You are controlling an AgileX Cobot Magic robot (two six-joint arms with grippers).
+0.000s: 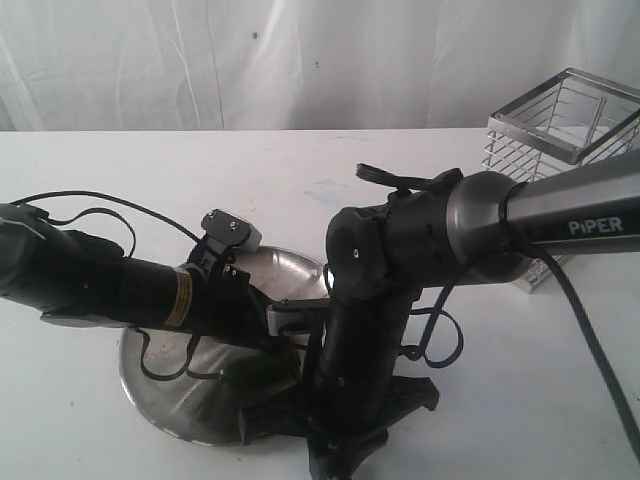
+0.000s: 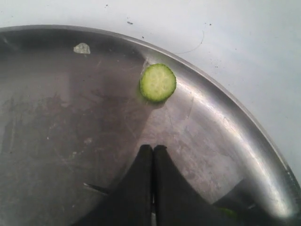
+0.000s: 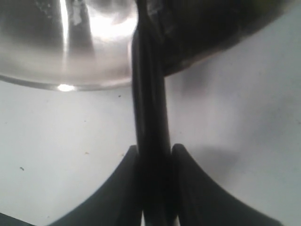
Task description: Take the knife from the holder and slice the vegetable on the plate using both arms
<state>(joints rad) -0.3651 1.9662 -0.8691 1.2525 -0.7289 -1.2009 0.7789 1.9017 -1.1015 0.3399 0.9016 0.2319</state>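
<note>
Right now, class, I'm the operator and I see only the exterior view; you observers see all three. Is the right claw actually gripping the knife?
Observer: Yes; the right wrist view shows the right claw clamped on the dark handle of the knife.
Operator: Anything sliced yet?
Observer: One green slice lies near the rim of the plate.
Operator: And on the left?
Observer: The left claw is shut over the plate, nothing between its tips.

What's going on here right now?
The right gripper is clamped on the knife by its black handle, and the knife reaches toward the plate. The left gripper is shut, low over the plate; whether it pins anything is unclear. One round slice lies near the rim. More vegetable shows between the grippers. The holder stands aside.
</note>
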